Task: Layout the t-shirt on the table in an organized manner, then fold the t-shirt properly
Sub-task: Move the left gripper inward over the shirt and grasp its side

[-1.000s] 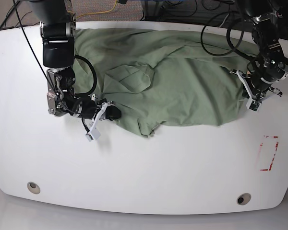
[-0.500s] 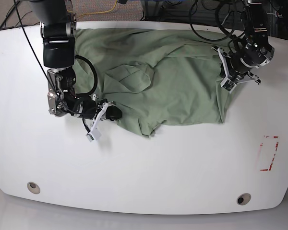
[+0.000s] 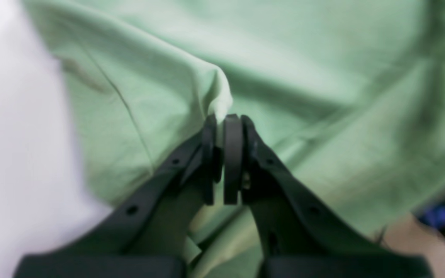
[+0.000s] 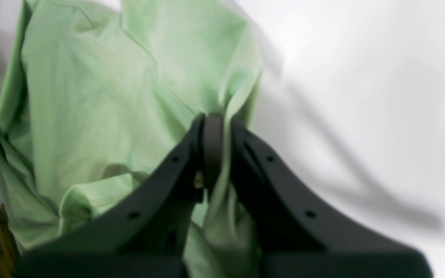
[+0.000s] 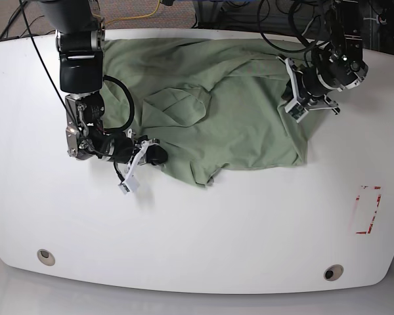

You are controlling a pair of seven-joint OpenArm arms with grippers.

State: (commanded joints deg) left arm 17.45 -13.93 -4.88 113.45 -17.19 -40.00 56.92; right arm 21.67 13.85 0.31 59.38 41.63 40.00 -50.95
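The pale green t-shirt [image 5: 236, 111] lies spread and rumpled over the far half of the white table [image 5: 197, 223]. My left gripper [image 5: 291, 105] is at the shirt's right side, shut on a raised pinch of green fabric [image 3: 219, 101]. My right gripper [image 5: 154, 155] sits low at the shirt's left front edge, shut on a fold of the cloth [image 4: 230, 108]. A folded flap [image 5: 180, 105] lies on the shirt's left part. The shirt's right edge [image 5: 302, 141] is doubled inward. Collar and placket are not discernible.
A red tape rectangle [image 5: 368, 210] marks the table's right front. Two round grey grommets [image 5: 46, 256] [image 5: 333, 272] sit near the front edge. Black cables hang behind the left arm at the back right.
My left gripper has carried the shirt's right edge leftward and away from the table's right side, folding it inward. The right gripper has stayed in place.
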